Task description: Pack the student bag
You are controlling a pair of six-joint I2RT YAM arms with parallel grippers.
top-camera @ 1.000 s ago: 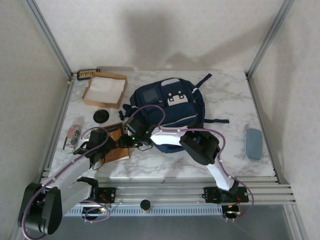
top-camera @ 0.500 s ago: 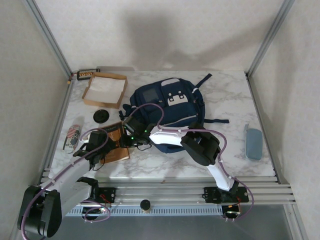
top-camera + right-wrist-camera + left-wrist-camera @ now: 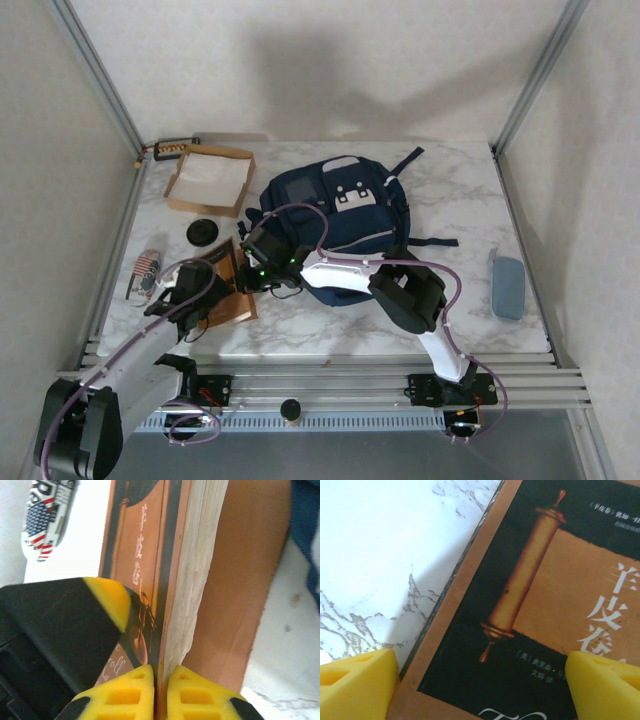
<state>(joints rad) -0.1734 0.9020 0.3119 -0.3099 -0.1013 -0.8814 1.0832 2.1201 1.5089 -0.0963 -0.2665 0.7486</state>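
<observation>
The bag point(image 3: 340, 215) lies flat on the table point(image 3: 330, 335), at the middle of its far half. Its white patches are toward the far end and its dark straps trail off to the right.

A brown book point(image 3: 232, 302) lies just left of the bag's near corner. The right claw point(image 3: 243, 284) reaches left across the bag's near edge to the book. In the right wrist view the right claw point(image 3: 160, 692) has its yellow pads point(image 3: 127, 692) pressed almost together. The thin edge of the book's point(image 3: 145, 540) front cover is clamped between them. The cover stands lifted off the pale page block, which stays closed beside it.

The left claw point(image 3: 195, 300) hangs over the book's near left part. In the left wrist view the left claw point(image 3: 480, 690) has its yellow fingertips point(image 3: 357, 685) wide apart. One is over the marble by the book's edge and the other over the cover. The cover point(image 3: 545, 595) shows a gold scroll and pale characters. I cannot tell whether the tips touch anything.

A shallow cardboard box point(image 3: 210, 178) sits at the far left, close to the bag. A black disc point(image 3: 203, 233) lies between the box and the book. A flag-printed item point(image 3: 145, 272) lies near the left edge, left of the book. A grey-blue case point(image 3: 508, 287) lies alone near the right edge.
</observation>
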